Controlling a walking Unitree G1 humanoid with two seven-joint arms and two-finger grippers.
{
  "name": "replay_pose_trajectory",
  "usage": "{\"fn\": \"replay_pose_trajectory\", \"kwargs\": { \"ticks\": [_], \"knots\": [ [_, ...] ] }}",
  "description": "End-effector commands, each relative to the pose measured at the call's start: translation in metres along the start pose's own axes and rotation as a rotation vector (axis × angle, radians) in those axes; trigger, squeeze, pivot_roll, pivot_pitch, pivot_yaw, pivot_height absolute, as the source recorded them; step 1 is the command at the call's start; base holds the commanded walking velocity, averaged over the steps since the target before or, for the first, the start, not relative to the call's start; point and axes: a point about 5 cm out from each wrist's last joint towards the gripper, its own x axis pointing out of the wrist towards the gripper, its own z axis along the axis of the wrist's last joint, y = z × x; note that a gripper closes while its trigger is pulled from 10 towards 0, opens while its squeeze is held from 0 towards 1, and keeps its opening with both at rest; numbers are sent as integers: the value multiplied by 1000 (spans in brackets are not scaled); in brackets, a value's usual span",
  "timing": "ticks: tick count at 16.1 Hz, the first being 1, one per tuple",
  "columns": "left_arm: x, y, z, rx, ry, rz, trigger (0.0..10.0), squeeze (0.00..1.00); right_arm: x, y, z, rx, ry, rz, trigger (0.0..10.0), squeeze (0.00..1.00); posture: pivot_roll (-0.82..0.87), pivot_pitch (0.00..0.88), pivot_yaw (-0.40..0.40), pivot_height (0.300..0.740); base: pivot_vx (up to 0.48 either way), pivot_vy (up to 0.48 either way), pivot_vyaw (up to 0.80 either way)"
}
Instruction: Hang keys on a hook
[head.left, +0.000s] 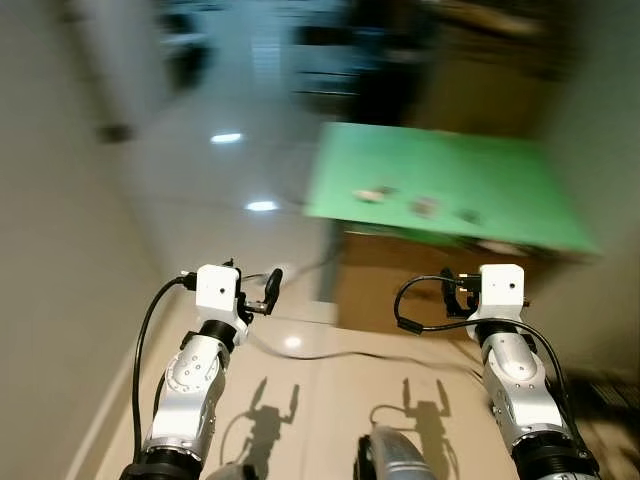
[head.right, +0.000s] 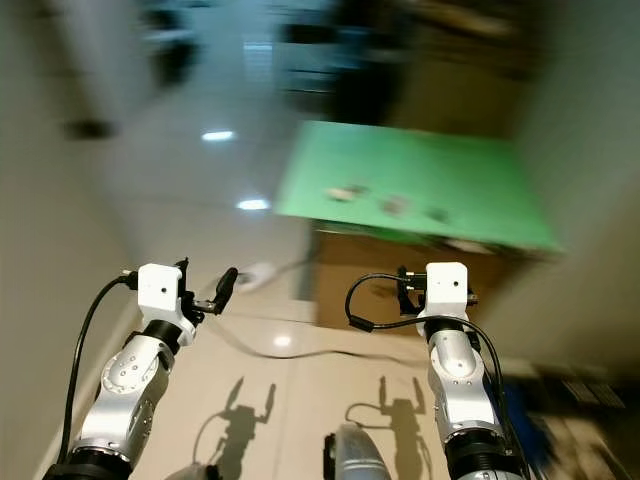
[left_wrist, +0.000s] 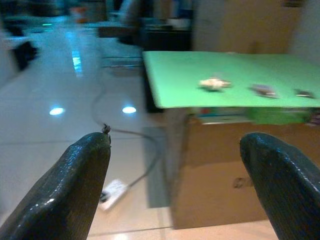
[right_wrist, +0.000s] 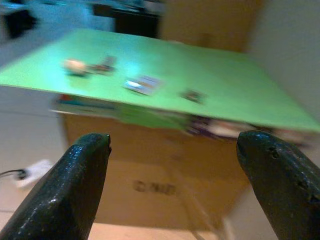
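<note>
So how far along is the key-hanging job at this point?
Nothing looks done yet. Both the left gripper and the right gripper are open and hold nothing. The blurred view suggests the robot is walking toward the flat green board on a brown cardboard box, where small blurred items lie. Picking up the keys and hanging them remain.

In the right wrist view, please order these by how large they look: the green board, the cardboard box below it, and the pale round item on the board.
1. green board, widest across the picture.
2. cardboard box, part of it hidden behind the fingers, so its rank against the board is unsure.
3. pale round item, clearly smallest, too blurred to identify.
</note>
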Motion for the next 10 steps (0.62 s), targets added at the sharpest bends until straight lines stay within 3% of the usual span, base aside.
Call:
{"fn": "replay_pose_trajectory", "kwargs": {
  "ticks": [1, 4, 5, 6, 10],
  "knots": [
    [1, 2, 2, -4, -10, 19, 10000, 0, 1, -2, 0, 8, 5, -3, 10000, 0, -88, 0, 4, 678, 0, 0, -663],
    [-1, 1, 1, -17, -16, 43, 10000, 0, 2, -1, 3, -17, -15, 6, 10000, 0, -86, 0, -5, 678, 0, 0, -625],
    [-1, 1, 3, -58, -38, 58, 10000, 0, 3, 1, 5, -27, -26, 12, 10000, 0, -88, 0, -6, 674, 0, 0, 0],
    [-1, 1, 4, -80, -50, 64, 10000, 0, 4, 2, 7, -24, -33, 16, 10000, 0, -87, 0, -7, 674, 409, 0, 0],
    [2, -3, 9, -40, -60, 36, 10000, 0, 5, 1, 10, -4, -43, 25, 10000, 0, -95, 0, -5, 689, 469, 0, 0]
  ]
}}
